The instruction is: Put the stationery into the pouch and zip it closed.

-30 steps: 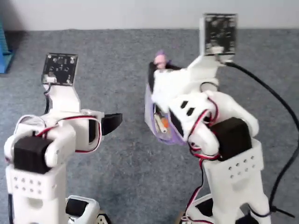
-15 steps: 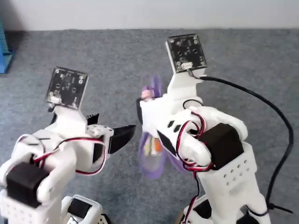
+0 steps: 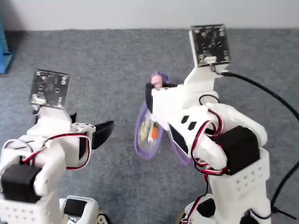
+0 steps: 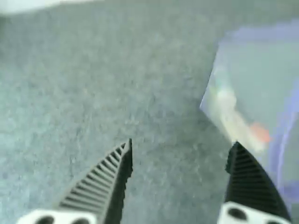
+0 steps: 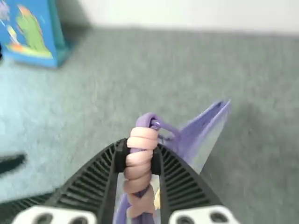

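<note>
Two jaws differ: right jaws clamp the pink pull, hanging the pouch over the table with stationery inside; left jaws stand apart at its nine o'clock. Pouch seems light and floppy; pinch its seam end opposite the pull.

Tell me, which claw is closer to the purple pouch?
The right. The right gripper is shut on the pink charm of the pouch, so it holds it. The left gripper is open beside the pouch, not touching it.
</note>
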Tool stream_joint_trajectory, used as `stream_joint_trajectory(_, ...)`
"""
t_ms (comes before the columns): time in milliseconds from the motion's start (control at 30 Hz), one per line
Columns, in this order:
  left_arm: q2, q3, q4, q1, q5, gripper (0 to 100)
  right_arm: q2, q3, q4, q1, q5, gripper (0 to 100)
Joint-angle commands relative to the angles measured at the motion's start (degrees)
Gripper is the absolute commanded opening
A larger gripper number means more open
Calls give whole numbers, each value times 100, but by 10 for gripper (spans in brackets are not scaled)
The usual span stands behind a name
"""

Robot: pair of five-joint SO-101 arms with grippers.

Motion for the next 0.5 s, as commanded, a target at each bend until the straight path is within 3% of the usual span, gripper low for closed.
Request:
stream_joint_trajectory(0, -79, 224, -237, 35, -105, 304, 22, -334, -444, 48, -9, 8)
stream_joint_trajectory(133, -44, 655, -782, 422, 26, 302, 171, -316, -778, 48, 141, 8)
stream_joint_trajectory(267, -35, 901, -1398, 1275, 484, 302, 488, -334, -1112, 31, 255, 8)
stream_joint_trajectory(400, 97, 998, -1538, 2171, 897, 301, 637, -343, -1200, -233, 246, 8)
stream_joint_trajectory(467, 202, 989, -1486, 2207, 1011, 301, 620, -343, -936, -453, 237, 8)
